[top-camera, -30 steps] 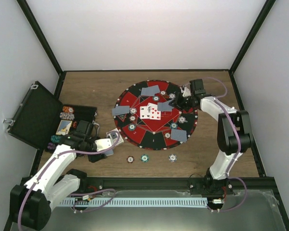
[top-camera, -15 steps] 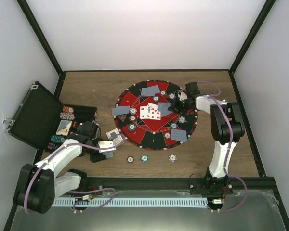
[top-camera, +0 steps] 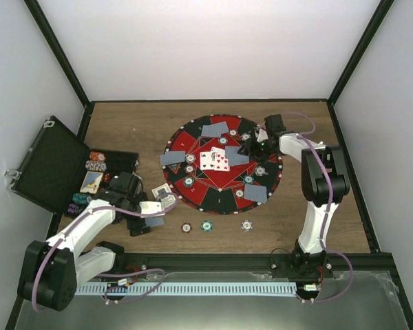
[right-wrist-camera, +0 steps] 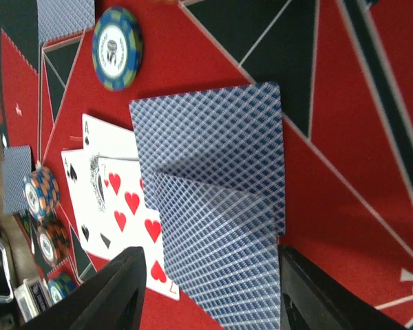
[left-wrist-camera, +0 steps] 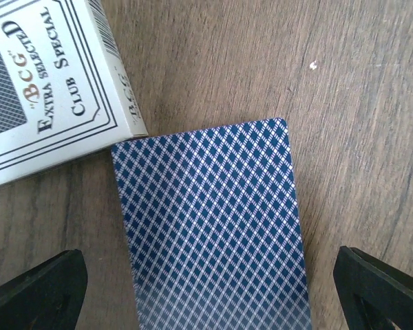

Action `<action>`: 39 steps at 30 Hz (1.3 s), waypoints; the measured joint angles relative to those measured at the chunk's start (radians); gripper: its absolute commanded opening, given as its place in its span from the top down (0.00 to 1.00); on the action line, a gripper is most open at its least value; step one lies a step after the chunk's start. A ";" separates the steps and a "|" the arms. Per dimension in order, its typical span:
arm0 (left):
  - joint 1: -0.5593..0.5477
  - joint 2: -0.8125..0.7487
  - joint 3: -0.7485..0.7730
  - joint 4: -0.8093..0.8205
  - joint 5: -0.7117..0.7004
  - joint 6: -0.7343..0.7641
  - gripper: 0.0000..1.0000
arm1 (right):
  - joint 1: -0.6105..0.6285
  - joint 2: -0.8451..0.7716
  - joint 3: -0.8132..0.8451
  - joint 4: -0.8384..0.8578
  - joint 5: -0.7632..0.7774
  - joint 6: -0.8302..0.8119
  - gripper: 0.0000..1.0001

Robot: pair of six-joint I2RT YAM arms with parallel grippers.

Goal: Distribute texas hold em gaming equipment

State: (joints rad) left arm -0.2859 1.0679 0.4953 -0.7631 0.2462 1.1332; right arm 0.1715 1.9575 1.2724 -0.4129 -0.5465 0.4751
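Left gripper (left-wrist-camera: 206,292): jaws spread wide, low over the wooden table (left-wrist-camera: 275,62). Grips nothing. Flat on the wood between its fingertips: one face-down card (left-wrist-camera: 206,220) with a blue lattice back, far corner right against a white card box (left-wrist-camera: 41,89).

Right gripper (right-wrist-camera: 213,292): jaws parted above the round red-and-black mat (top-camera: 220,199). Between its fingers, a paler face-down card (right-wrist-camera: 217,268) overlapping a second card (right-wrist-camera: 213,144) that lies flat on the mat. Cannot tell whether the pads touch it.

Just beside these, face-up cards (right-wrist-camera: 113,199). Beyond them, a striped chip (right-wrist-camera: 117,48). Three more chips (top-camera: 206,225) in a row on bare wood, near the mat's near edge.
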 measured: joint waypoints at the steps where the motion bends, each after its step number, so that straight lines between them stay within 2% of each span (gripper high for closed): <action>1: 0.000 -0.004 0.008 -0.013 -0.001 0.002 0.00 | 0.000 0.000 0.011 -0.011 0.012 -0.003 0.36; 5: 0.000 -0.011 0.054 -0.065 -0.006 0.008 0.00 | 0.000 -0.006 0.047 -0.049 0.069 -0.012 0.20; 8: 0.000 -0.012 0.107 -0.111 -0.006 0.006 0.00 | 0.000 -0.031 0.061 -0.081 0.115 -0.013 0.01; 12: 0.000 -0.006 0.222 -0.151 0.009 -0.041 0.00 | 0.000 -0.113 0.063 -0.113 0.185 -0.023 0.00; 15: 0.002 -0.006 0.287 -0.086 0.016 -0.140 0.00 | 0.000 -0.227 0.029 -0.092 0.247 -0.023 0.00; 20: 0.043 -0.048 0.267 0.212 -0.010 -0.402 0.00 | 0.002 -0.503 -0.161 0.032 0.438 -0.010 0.00; 23: 0.093 -0.046 0.227 0.416 -0.029 -0.560 0.00 | 0.002 -0.666 -0.362 0.196 0.576 -0.013 0.00; 27: 0.169 0.034 0.140 0.694 -0.059 -0.753 0.00 | 0.002 -0.843 -0.669 0.421 0.726 -0.059 0.00; 33: 0.201 0.186 -0.061 1.098 -0.130 -0.916 0.00 | 0.002 -0.869 -0.819 0.588 0.890 -0.108 0.00; 39: 0.203 0.313 -0.207 1.520 -0.179 -0.953 0.00 | 0.001 -0.862 -0.934 0.817 0.969 -0.161 0.00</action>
State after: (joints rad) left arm -0.0834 1.3811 0.2886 0.7567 0.0677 0.1806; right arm 0.1722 1.0954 0.3382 0.4038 0.4225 0.3145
